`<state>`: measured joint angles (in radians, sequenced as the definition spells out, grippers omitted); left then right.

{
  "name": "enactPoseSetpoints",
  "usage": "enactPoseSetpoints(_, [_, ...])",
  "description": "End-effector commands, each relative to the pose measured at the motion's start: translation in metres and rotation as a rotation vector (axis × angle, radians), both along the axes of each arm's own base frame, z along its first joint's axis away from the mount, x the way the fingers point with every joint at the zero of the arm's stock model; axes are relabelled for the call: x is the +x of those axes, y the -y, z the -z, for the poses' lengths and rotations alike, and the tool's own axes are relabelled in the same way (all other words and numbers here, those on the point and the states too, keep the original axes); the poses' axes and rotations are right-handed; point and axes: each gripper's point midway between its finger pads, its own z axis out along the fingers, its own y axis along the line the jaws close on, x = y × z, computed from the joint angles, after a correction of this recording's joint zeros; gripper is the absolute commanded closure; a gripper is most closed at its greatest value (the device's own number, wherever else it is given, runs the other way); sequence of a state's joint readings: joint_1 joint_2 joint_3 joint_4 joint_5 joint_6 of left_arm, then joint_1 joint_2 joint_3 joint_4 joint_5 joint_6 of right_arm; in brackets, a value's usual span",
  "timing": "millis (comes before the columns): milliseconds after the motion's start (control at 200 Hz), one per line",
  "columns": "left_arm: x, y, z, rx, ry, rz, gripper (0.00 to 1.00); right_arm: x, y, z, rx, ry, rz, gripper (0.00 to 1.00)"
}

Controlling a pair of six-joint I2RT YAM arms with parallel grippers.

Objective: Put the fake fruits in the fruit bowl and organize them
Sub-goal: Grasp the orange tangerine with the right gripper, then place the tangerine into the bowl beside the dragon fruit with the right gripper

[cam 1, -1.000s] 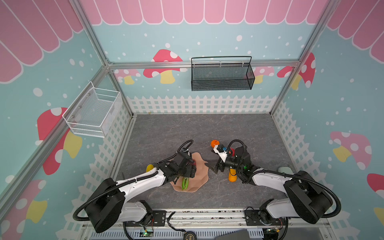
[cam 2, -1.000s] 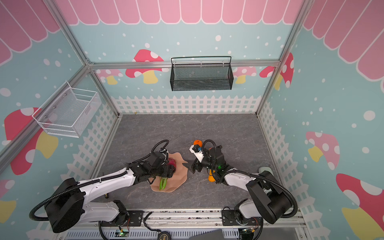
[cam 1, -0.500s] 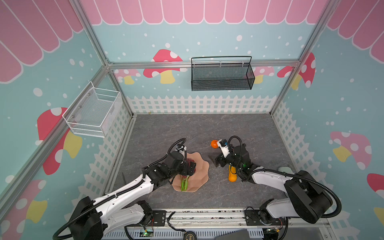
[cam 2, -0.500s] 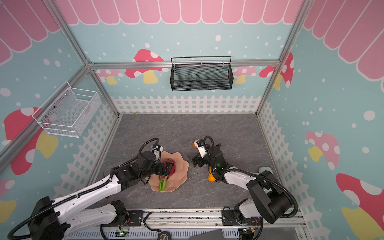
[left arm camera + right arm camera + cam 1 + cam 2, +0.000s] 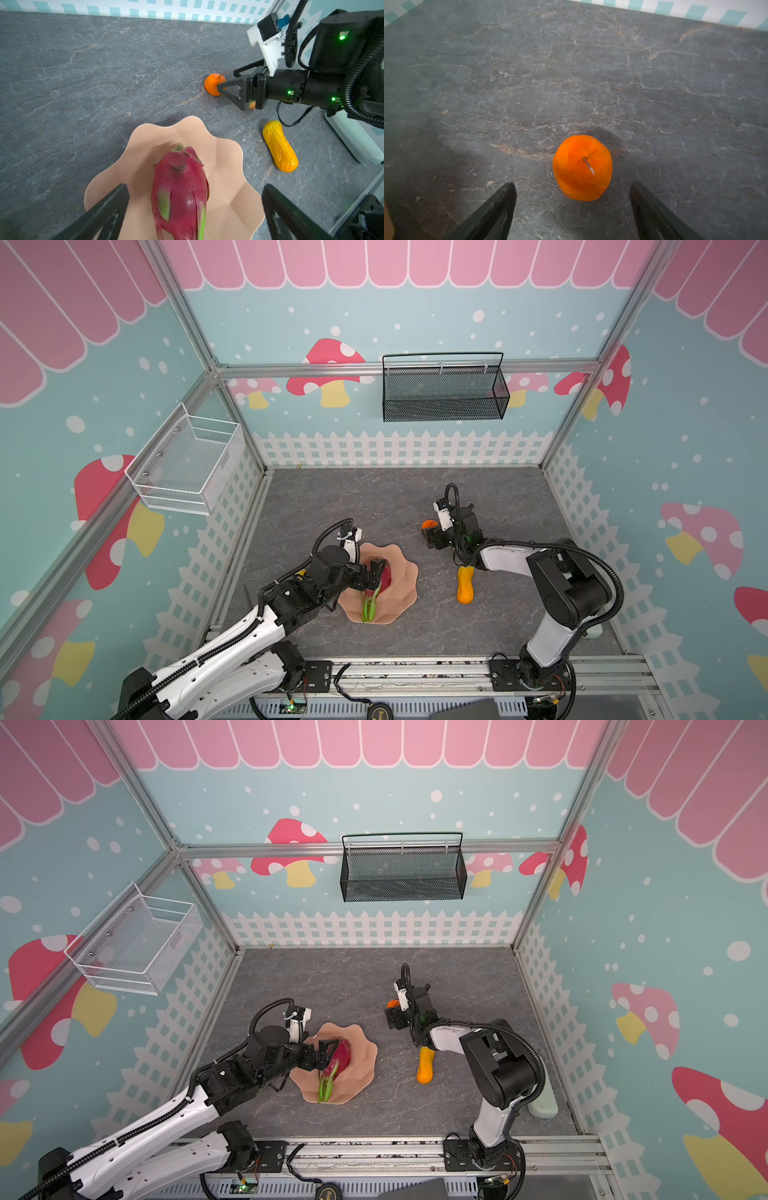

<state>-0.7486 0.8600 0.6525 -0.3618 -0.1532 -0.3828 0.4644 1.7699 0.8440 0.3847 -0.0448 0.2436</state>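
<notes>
The salmon-pink fruit bowl (image 5: 405, 572) (image 5: 365, 1052) (image 5: 228, 149) sits front centre with the magenta dragon fruit (image 5: 384, 578) (image 5: 338, 1058) (image 5: 179, 187) lying in it. My left gripper (image 5: 372, 572) (image 5: 195, 199) is open over the bowl, a finger on each side of that fruit and clear of it. The round orange (image 5: 428, 524) (image 5: 392, 1004) (image 5: 582, 168) stands on the floor. My right gripper (image 5: 430, 533) (image 5: 573, 185) is open, low, its tips just short of the orange on either side. The orange-yellow gourd (image 5: 465, 585) (image 5: 279, 146) lies near the right arm.
A white wire basket (image 5: 187, 466) hangs on the left wall and a black mesh basket (image 5: 444, 391) on the back wall. A pale block (image 5: 542, 1104) lies at the front right corner. White picket-fence walls bound the grey floor.
My right gripper has moved in on the orange and narrowed a little. My left arm's elbow has swung out to the front left while its gripper stays open over the bowl.
</notes>
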Motion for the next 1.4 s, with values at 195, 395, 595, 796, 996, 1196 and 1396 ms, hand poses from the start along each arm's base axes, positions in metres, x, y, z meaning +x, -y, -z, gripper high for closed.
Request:
enactPoseSetpoints(195, [0.002,-0.005,0.018,0.054,-0.004,-0.013,0.00,0.014,0.001,0.019,-0.061,-0.011,0.016,0.17])
enactPoseSetpoints(395, [0.001,-0.008,0.019,0.055,0.002,-0.023,0.00,0.021,-0.004,0.022,-0.064,-0.019,0.011,0.25])
enactPoseSetpoints(595, [0.002,-0.011,0.017,0.057,0.012,-0.036,0.00,0.020,-0.007,0.021,-0.062,-0.017,-0.008,0.38])
enactPoseSetpoints(796, [0.001,-0.012,0.019,0.050,0.008,-0.043,0.00,0.011,-0.009,0.000,-0.021,0.038,-0.041,0.47])
enactPoseSetpoints(996, [-0.001,-0.015,0.019,0.041,0.013,-0.050,0.00,-0.017,-0.016,-0.025,0.043,0.066,-0.117,0.51])
enactPoseSetpoints(1196, [-0.009,-0.026,0.027,0.059,-0.028,-0.079,0.00,-0.092,-0.044,-0.062,0.173,0.087,-0.326,0.51])
enactPoseSetpoints(1396, [-0.014,-0.026,0.030,0.043,-0.046,-0.072,0.00,-0.155,-0.073,-0.079,0.191,0.110,-0.496,0.52])
